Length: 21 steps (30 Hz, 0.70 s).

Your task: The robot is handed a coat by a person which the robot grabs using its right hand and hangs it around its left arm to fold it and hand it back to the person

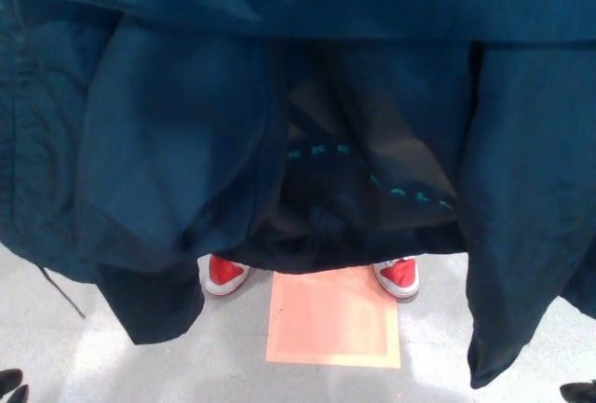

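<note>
Dark coat [186, 142] fills the view (hands hidden, grip untellable) above red shoes [225, 273].

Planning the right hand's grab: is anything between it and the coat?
Nothing visible does. The coat hangs across the whole view; below it show the person's red shoes and an orange floor patch. A black tip at bottom right may be the right hand.
</note>
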Available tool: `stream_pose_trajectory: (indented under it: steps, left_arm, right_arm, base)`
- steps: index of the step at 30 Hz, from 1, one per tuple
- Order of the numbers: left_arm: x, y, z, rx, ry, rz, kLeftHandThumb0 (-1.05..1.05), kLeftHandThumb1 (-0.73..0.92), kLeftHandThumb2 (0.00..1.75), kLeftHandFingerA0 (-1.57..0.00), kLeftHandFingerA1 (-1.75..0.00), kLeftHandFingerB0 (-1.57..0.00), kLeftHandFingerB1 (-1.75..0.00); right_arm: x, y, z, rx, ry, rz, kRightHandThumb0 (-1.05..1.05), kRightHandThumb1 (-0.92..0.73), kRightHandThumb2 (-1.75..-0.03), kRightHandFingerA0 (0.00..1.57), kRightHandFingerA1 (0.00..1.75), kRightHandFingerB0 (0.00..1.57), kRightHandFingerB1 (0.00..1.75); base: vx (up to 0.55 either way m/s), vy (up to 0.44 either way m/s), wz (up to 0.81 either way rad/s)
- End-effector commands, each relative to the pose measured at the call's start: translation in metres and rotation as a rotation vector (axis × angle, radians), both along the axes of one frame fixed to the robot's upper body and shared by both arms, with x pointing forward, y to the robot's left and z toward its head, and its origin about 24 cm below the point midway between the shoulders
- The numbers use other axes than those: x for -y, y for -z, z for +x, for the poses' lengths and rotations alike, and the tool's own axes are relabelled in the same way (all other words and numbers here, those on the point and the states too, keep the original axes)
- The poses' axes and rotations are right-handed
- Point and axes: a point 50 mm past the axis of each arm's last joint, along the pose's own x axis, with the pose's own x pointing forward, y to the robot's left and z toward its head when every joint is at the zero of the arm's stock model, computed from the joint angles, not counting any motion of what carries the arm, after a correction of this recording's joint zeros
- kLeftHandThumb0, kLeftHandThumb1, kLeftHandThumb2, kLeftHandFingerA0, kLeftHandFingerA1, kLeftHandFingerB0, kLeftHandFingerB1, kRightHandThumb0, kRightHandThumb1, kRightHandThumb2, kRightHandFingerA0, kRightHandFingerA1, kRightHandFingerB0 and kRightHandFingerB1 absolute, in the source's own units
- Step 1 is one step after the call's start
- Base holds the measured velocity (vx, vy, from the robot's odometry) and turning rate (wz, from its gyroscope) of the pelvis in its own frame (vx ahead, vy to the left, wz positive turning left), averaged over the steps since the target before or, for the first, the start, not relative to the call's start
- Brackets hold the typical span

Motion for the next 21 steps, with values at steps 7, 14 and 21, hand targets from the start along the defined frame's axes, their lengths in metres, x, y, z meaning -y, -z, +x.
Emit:
stream_pose_trajectory:
  steps: [7, 14, 21]
  left_arm:
    - [-0.003, -0.001, -0.007, 0.044, 0.007, -0.018, -0.61, 0.85, 0.65, -0.26, -0.35, -0.22, -0.33]
    - [-0.002, 0.0, -0.006, 0.042, 0.018, -0.032, -0.61, 0.86, 0.66, -0.22, -0.33, -0.19, -0.32]
    - [-0.001, -0.003, 0.0, 0.068, 0.014, -0.059, -0.34, 0.6, 1.12, 0.0, -0.48, 0.0, -0.47]
  right_arm:
    - [-0.01, -0.042, 0.012, 0.351, -0.147, 0.231, -0.36, -0.51, -1.09, 0.0, 0.48, 0.0, 0.47]
    - [-0.026, -0.137, 0.0, 0.363, -0.654, 0.282, -0.85, -0.77, -1.11, 0.06, 0.38, 0.06, 0.2]
    - [-0.051, -0.269, -0.024, 0.676, -1.028, 0.522, -0.86, -0.71, -1.09, 0.09, 0.47, 0.05, 0.28]
  base:
    - [0.0, 0.0, 0.0]
    - [0.0, 0.0, 0.0]
    - [0.0, 0.0, 0.0]
